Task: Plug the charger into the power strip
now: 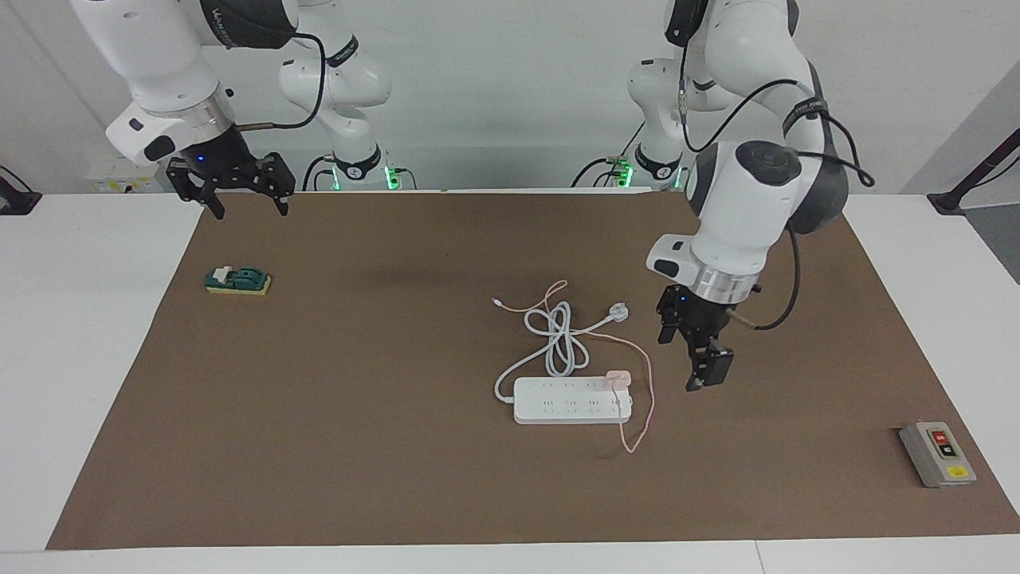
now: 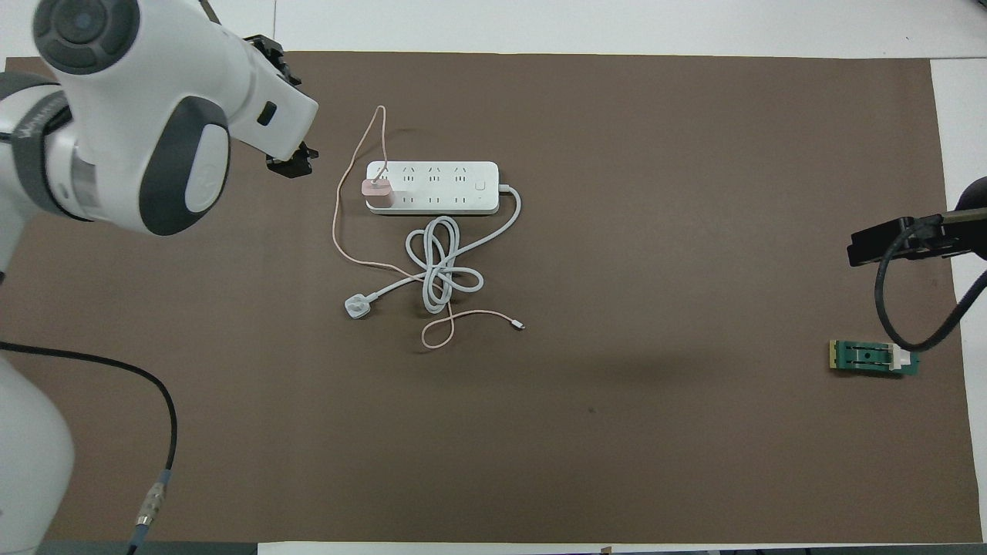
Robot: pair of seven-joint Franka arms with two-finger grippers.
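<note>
The power strip lies flat in the middle of the brown mat, and it also shows in the overhead view. The pale pink charger sits on the strip's end toward the left arm's end of the table, seated in a socket. Its thin pink cable loops around that end and runs toward the robots. My left gripper hangs well above the mat beside that end of the strip, apart from the charger and holding nothing. My right gripper is open and empty, raised at the right arm's end of the mat, and waits.
The strip's thick white cord lies coiled on the side of the strip nearer the robots, ending in a round white plug. A green switch block lies below the right gripper. A grey box with a red switch sits at the mat's corner.
</note>
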